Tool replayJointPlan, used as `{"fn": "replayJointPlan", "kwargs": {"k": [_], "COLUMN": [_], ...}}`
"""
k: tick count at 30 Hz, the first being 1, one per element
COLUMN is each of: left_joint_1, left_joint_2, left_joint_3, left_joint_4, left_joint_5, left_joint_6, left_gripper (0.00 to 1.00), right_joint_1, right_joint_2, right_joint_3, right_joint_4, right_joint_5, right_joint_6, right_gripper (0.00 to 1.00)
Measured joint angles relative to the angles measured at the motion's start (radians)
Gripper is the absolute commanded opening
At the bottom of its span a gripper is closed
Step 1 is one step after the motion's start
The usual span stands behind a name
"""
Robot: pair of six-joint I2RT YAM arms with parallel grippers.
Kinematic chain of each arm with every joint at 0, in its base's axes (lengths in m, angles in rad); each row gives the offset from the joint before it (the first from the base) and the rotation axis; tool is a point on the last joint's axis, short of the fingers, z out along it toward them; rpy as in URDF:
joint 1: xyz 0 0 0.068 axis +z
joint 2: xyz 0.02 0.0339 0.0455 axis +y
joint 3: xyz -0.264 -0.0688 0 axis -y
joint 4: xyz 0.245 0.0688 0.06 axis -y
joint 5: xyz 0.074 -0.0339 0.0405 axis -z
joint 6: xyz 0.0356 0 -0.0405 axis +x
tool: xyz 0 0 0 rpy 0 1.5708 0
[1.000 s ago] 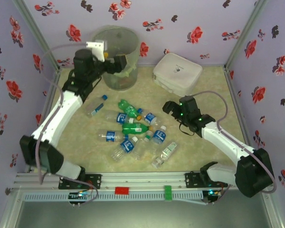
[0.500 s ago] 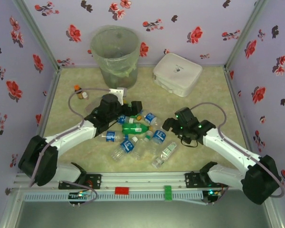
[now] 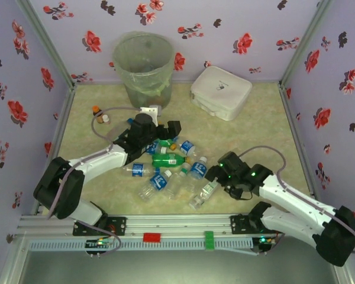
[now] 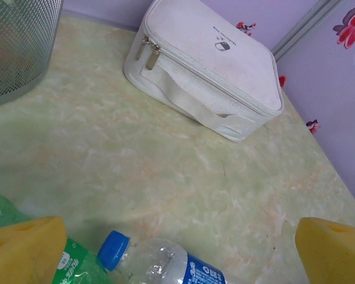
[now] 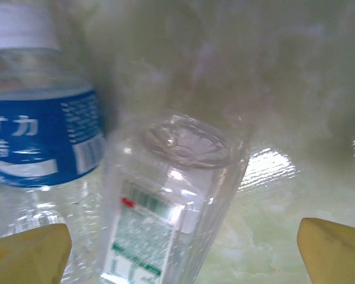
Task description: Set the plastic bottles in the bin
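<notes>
Plastic bottle [image 5: 171,177] lies btwn jaws of spread right gripper [image 5: 180,251]; left gripper [image 4: 178,248] spread too.

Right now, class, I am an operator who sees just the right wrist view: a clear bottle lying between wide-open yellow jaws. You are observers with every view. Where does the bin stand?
Observer: The bin stands at the back, left of centre, beyond the bottle pile.
Operator: Is anything next to it?
Observer: A white zipped box sits to its right, apart from it.
Operator: And the other arm?
Observer: The left jaws stand open over the pile's far edge, above a green bottle and a blue-capped bottle.
</notes>
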Motion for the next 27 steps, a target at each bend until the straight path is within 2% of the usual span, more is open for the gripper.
{"fn": "replayJointPlan", "kwargs": {"k": [7,17,19,23,27], "left_joint_1": [0.001,0.007,0.007,0.008,0.008], "left_joint_2": [0.003,-0.020,-0.026,-0.031,-0.031], "left_joint_3": [0.000,-0.027,-0.029,-0.029,-0.029], "left_joint_4": [-0.010,-0.034,-0.037,-0.039,-0.040], "left_joint_5": [0.000,-0.019,-0.023,-0.030,-0.035], "left_joint_6": [0.000,0.008,0.009,0.011,0.011], "left_gripper": [1.00,1.00,1.00,1.00,1.00], "right_joint_1": [0.034,0.035,0.035,0.036,0.037], "right_joint_2": [0.125,0.225,0.227,0.211,0.173], "right_joint_3": [-0.028,-0.042,-0.045,-0.050,-0.050], "right_joint_4": [0.137,0.241,0.245,0.240,0.237], "right_joint_5": [-0.016,0.015,0.020,0.030,0.062], "right_joint_6": [0.051,0.068,0.069,0.076,0.070], "right_gripper": [0.95,0.76,0.72,0.57,0.51]}}
